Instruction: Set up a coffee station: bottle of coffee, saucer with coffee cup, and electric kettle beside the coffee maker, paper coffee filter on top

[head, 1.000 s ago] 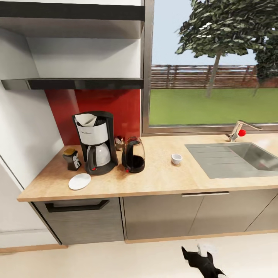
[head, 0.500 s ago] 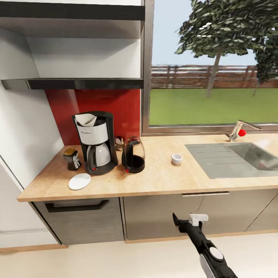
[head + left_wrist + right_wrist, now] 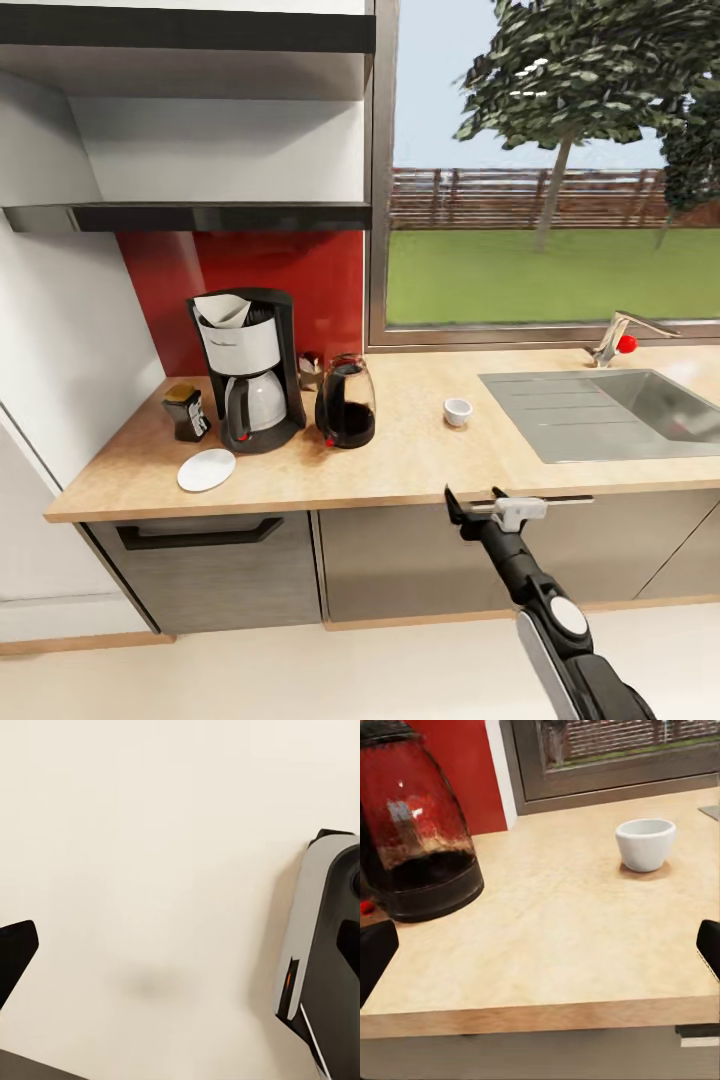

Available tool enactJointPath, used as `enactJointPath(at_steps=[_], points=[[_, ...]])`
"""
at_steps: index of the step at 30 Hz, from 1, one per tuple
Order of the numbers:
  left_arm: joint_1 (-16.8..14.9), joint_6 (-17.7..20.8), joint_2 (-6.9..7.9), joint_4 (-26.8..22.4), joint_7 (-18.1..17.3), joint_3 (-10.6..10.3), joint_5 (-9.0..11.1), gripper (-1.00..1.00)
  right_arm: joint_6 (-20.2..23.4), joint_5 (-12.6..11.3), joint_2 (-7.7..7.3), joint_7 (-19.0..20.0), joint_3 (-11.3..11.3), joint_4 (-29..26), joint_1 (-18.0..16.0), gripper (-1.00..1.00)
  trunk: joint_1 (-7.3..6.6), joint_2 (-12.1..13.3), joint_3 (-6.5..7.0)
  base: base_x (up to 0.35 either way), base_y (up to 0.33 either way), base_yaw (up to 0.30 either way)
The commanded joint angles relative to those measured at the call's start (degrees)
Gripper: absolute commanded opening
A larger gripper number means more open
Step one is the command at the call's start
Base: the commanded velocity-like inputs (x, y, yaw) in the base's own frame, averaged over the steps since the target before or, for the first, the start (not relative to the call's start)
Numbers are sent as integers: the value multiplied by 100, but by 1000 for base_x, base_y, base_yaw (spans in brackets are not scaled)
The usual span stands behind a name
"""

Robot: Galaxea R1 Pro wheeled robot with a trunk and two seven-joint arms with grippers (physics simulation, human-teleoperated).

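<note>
Sitting under a big window (image 3: 550,170), the countertop (image 3: 400,470) holds the coffee cup (image 3: 457,411), while the right gripper (image 3: 485,508) waits with fingers apart.

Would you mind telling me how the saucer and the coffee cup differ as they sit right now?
The saucer is flat and wide; the coffee cup is a small, deep bowl shape. The saucer lies in front of the coffee maker; the cup stands apart, beyond the electric kettle, towards the sink. Both are white and rest on the countertop.
</note>
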Motion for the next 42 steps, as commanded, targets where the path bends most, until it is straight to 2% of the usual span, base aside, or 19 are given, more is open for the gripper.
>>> enactJointPath(at_steps=[1, 9, 11, 16, 19, 23, 27, 32, 37, 42], points=[[1, -9, -4, -9, 11, 28, -60, 100, -14, -62, -3, 15, 9, -77, -5, 100, 3, -11, -11, 0, 0, 0], [0, -9, -4, -21, -18, 25, -63, 100, 58, -64, 7, 7, -5, -392, -5, 100, 3, -11, -11, 0, 0, 0], [0, -9, -4, -12, -16, 19, -66, 100, 208, -61, 22, 3, -6, -480, -5, 100, 3, -11, -11, 0, 0, 0], [1, -19, -9, 15, -20, 1, -106, 100, 1199, -49, 101, -233, -17, -646, -106, 100, 3, -11, -11, 0, 0, 0], [1, -50, -26, 17, -31, -7, -227, 100, 1679, -49, 118, -673, -22, -648, -446, 100, 3, -11, -11, 0, 0, 0], [1, -62, -76, -6, -42, 11, -508, 100, 1955, -40, 129, -1184, -22, -371, -1117, 100, 3, -11, -11, 0, 0, 0], [-27, -32, -117, -37, -49, 17, -665, 100, 2330, -38, 127, -1331, -24, 101, -1768, 100, 3, -11, -11, 0, 0, 0], [-87, 154, -116, 12, -237, 20, -723, 100, 3306, -38, 131, -1490, -25, 830, -2712, 100, 3, -11, -11, 0, 0, 0], [-94, 795, -80, 15, -329, 25, -730, 100, 3570, -39, 139, -1826, -25, 1104, -3089, 100, 3, -11, -11, 0, 0, 0], [-96, 1322, -104, -37, -334, 28, -737, 100, 3624, -42, 151, -2103, -10, 1134, -3181, 100, 3, -11, -11, 0, 0, 0]])
